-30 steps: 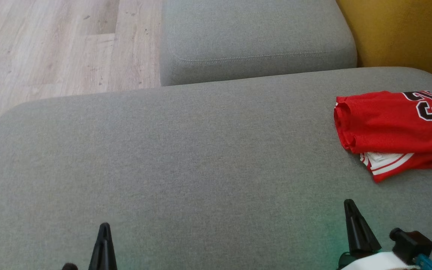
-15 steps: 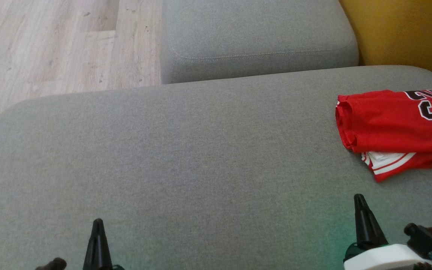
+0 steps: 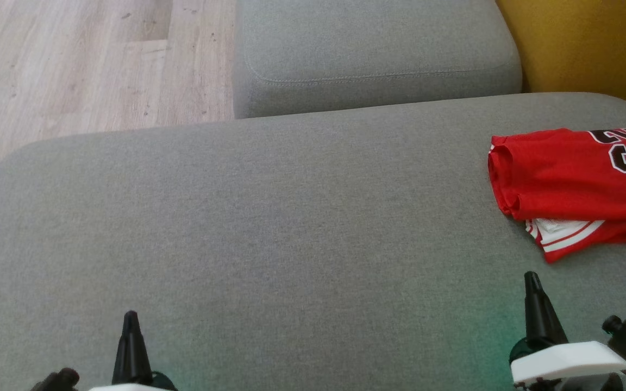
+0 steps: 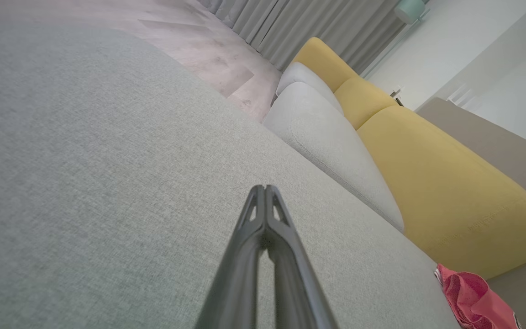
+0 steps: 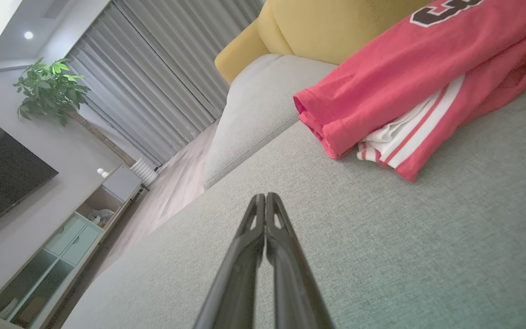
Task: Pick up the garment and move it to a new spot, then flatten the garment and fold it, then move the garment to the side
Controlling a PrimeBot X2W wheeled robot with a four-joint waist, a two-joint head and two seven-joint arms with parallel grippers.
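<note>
The folded red garment [image 3: 574,182] lies at 3 o'clock on the grey sofa seat [image 3: 291,217], at 12 o'clock from the right fingers [image 3: 540,320] and apart from them. The left fingers [image 3: 130,347], at 7 o'clock, are well apart from it. Both pairs are pressed together, gripping nothing. A second grey cushion [image 3: 373,49] lies at 12 o'clock, wooden floor [image 3: 74,70] at 10, a yellow backrest [image 3: 590,43] at 2.
</note>
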